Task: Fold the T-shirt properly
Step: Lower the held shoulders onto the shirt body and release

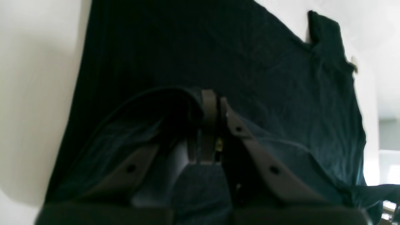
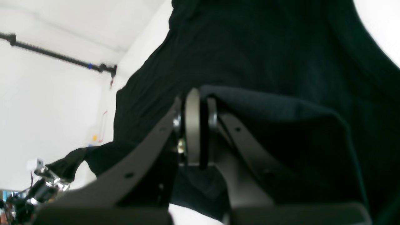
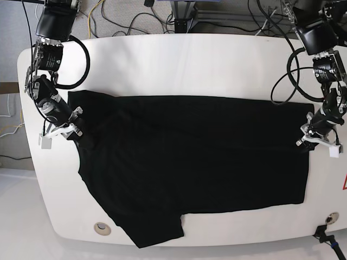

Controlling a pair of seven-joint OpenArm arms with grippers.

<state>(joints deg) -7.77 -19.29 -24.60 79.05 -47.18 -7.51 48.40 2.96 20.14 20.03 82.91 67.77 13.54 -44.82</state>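
The black T-shirt lies spread plain side up across the white table, with one sleeve reaching toward the front edge. No print shows. My right gripper is at the shirt's left edge in the base view. In the right wrist view it is shut on a raised fold of the shirt. My left gripper is at the shirt's right edge. In the left wrist view it is shut on a lifted fold of the shirt.
Cables and arm bases lie along the table's far edge. A round hole sits near the front left edge and a black clamp at the front right corner. White table shows behind and in front of the shirt.
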